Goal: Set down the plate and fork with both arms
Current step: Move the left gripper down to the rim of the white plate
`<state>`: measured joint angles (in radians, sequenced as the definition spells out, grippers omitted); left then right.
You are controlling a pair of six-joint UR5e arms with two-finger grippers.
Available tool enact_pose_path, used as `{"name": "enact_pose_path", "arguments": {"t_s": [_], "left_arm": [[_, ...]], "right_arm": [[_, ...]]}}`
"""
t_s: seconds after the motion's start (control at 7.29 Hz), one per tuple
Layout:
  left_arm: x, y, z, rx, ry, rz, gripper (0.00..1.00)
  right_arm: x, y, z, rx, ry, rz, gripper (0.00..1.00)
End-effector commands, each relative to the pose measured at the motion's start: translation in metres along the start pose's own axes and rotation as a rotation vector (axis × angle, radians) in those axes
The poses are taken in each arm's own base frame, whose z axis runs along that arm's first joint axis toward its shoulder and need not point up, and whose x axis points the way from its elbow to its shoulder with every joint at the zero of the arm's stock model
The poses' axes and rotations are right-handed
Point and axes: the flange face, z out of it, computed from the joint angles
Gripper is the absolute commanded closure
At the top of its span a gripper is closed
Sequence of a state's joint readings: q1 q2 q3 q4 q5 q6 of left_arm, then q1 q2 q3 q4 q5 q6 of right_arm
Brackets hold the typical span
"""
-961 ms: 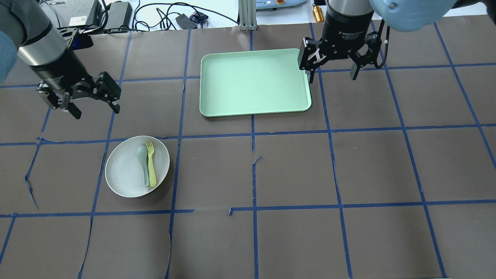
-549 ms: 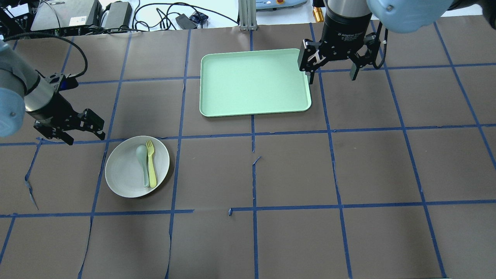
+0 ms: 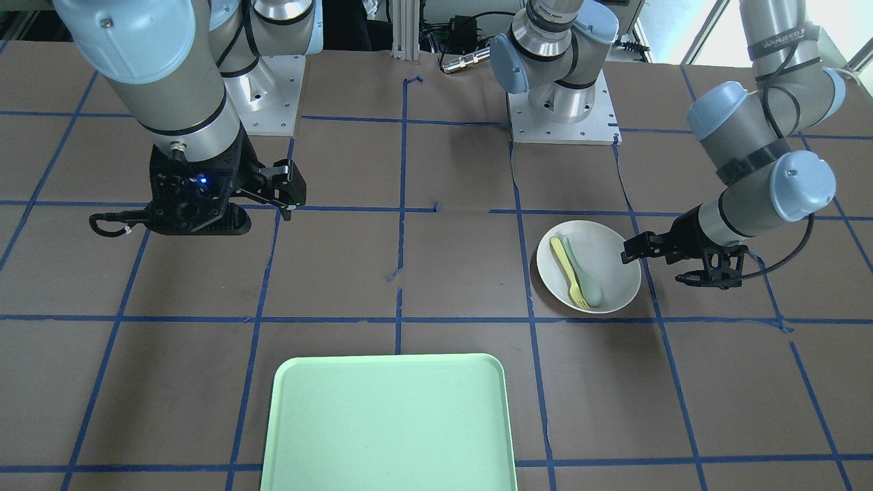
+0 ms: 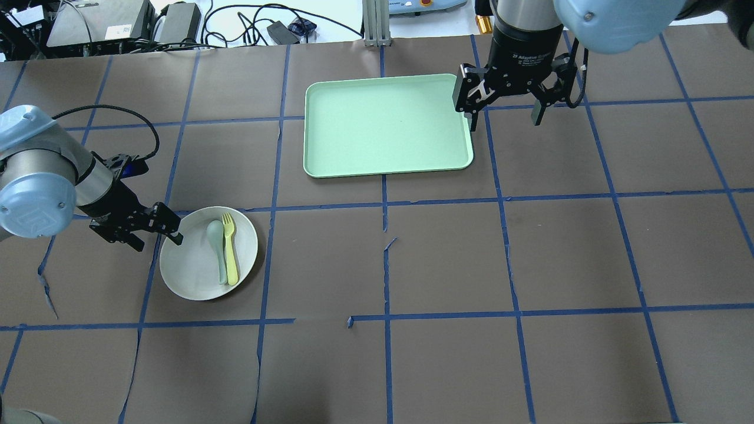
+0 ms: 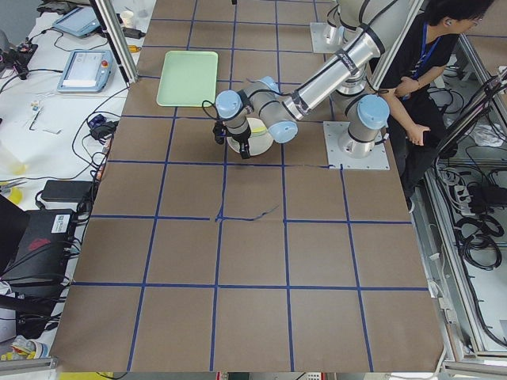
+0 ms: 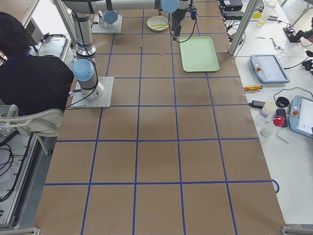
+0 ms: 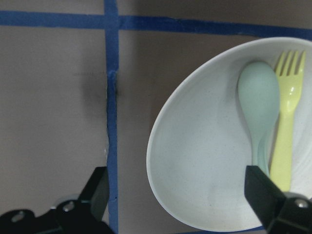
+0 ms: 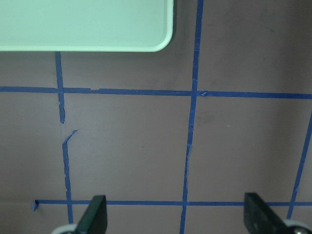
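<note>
Plain white plate [image 4: 191,268], pale-yellow fork [image 4: 231,254], grey-green spoon [image 4: 216,234], mint-green tray [image 4: 386,123], dark brown table [image 4: 447,259] crossed by a blue tape grid [image 4: 387,359], arms [image 3: 177,95] silver-grey, joint caps [image 3: 805,184] light blue

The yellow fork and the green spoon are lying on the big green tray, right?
Not quite. The yellow fork and the green spoon are lying in the white plate, not on the big green tray. The overhead exterior view shows this.
</note>
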<state>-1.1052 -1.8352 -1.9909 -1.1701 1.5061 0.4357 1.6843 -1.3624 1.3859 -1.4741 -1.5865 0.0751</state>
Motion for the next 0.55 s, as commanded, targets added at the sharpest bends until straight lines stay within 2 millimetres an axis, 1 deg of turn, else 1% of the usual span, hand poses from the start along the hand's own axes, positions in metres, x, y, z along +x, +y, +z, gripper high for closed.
{"name": "enact_pose_path", "arguments": {"t_s": [0.0,0.14,0.27,0.41], "left_arm": [[-0.0047,-0.0052,0.0219,-0.044,0.018,0.016,0.21],[-0.0061,-0.0063,0.0269,-0.056,0.018,0.019,0.42],[-0.0067,-0.0075,0.029,-0.059,0.022,0.018,0.56],[-0.0076,-0.0087,0.0277,-0.058,0.016,0.02,1.0]], "right_arm": [[0.0001,0.0005,0.0056,-0.01,0.002,0.0,0.0],[0.0008,0.0001,0.0068,-0.01,0.0,0.001,0.0],[0.0008,0.0001,0.0069,-0.01,0.0,0.001,0.0],[0.0008,0.0001,0.0069,-0.01,0.0,0.001,0.0]]}}
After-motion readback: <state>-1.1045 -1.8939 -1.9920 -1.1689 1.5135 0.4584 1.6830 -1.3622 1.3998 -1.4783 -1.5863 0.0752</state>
